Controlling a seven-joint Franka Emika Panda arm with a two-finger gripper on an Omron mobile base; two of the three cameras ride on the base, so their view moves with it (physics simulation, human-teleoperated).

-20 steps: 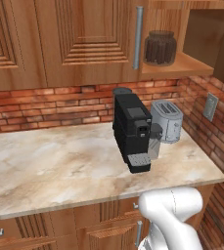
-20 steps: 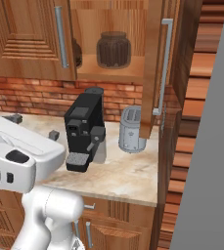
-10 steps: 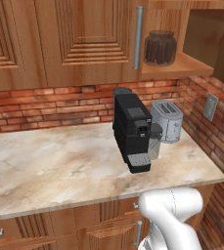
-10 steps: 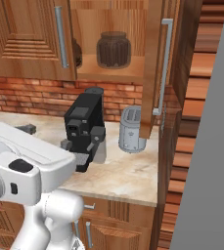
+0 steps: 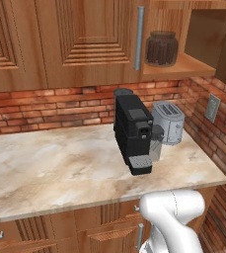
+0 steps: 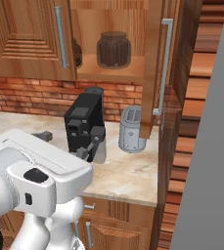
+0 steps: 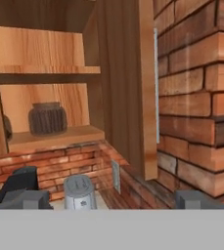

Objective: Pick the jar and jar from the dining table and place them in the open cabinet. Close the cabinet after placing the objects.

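A squat glass jar (image 5: 161, 48) (image 6: 113, 49) (image 7: 47, 118) with dark contents stands on the lower shelf of the open cabinet (image 6: 111, 73) (image 7: 55, 136). A second dark jar (image 6: 78, 52) (image 7: 6, 128) peeks out behind the edge of the closed left door. My gripper (image 7: 111, 200) is open with nothing between its fingers. It hovers over the counter, below the shelf and well short of it, facing the cabinet. The cabinet's right door (image 6: 155, 68) (image 7: 147, 88) stands swung out. The dining table is out of view.
A black coffee machine (image 5: 134, 133) (image 6: 84, 124) and a silver toaster (image 5: 169, 121) (image 6: 132, 129) (image 7: 79, 193) stand on the marbled counter (image 5: 50, 168) under the cabinet. A brick wall (image 7: 196, 97) closes the right side. My white arm (image 6: 35, 171) reaches over the counter's front edge.
My arm has swung to the right in the right base view, closer to the coffee machine. The jars and the cabinet door have not moved.
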